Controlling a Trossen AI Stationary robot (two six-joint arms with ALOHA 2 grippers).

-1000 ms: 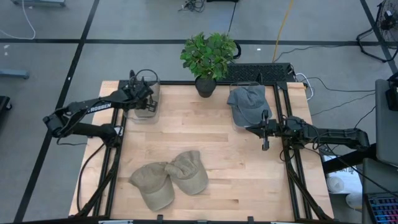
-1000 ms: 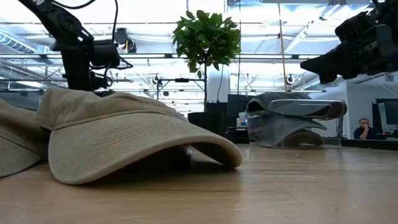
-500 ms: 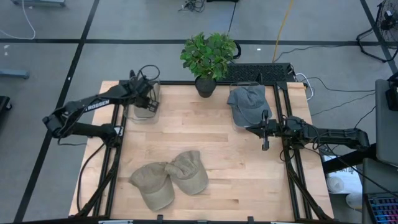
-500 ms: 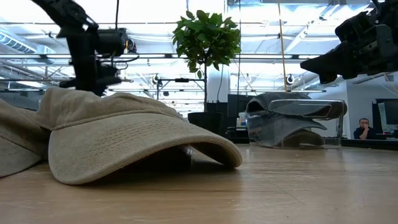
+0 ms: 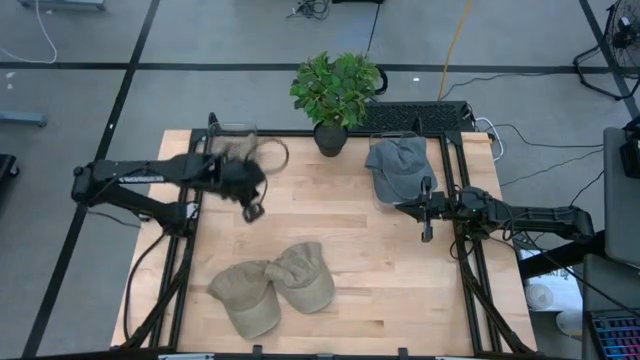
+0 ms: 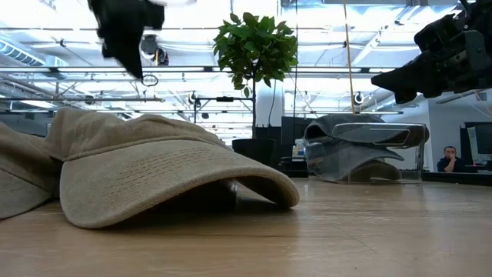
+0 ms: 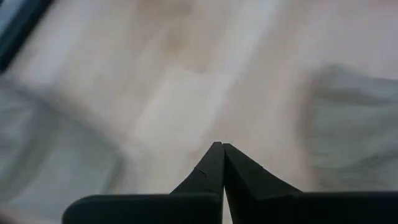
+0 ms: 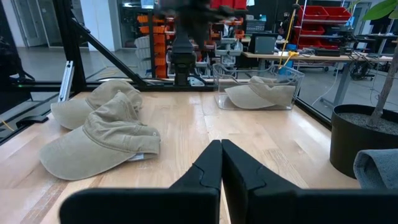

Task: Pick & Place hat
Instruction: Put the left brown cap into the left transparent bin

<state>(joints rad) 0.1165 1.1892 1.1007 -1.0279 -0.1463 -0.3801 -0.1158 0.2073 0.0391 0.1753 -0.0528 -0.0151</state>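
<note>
hats waiting, left arm swinging back for the next one

tan caps come first: two of them lie overlapping on the near part of the wooden table (image 5: 350, 210), the right tan cap (image 5: 303, 277) partly over the left tan cap (image 5: 243, 298), both loose and untouched. a third tan cap (image 8: 260, 94) already sits inside the clear bin (image 5: 232, 152) at the far left corner, and a grey cap (image 5: 397, 166) fills the matching bin at the far right, beside the potted plant (image 5: 334, 92).

what has changed in the last second: the left gripper (image 5: 252, 206) was over the clear bin and has now swung away from it, out over the bare wood between the bin and the loose caps. its fingers are pressed tight together with nothing between them, as its own wrist view shows. judged from that, one placement looks finished and the arm is heading back for another cap; it will need to open before it can take one.

the left arm reaches high and nearly level from the table's left edge, wrist tipped downward, in mid-swing. the right gripper (image 5: 427, 214) has not moved, parked over the right side of the table just near of the grey cap, fingers likewise closed and empty, pointing across toward the tan caps.
</note>
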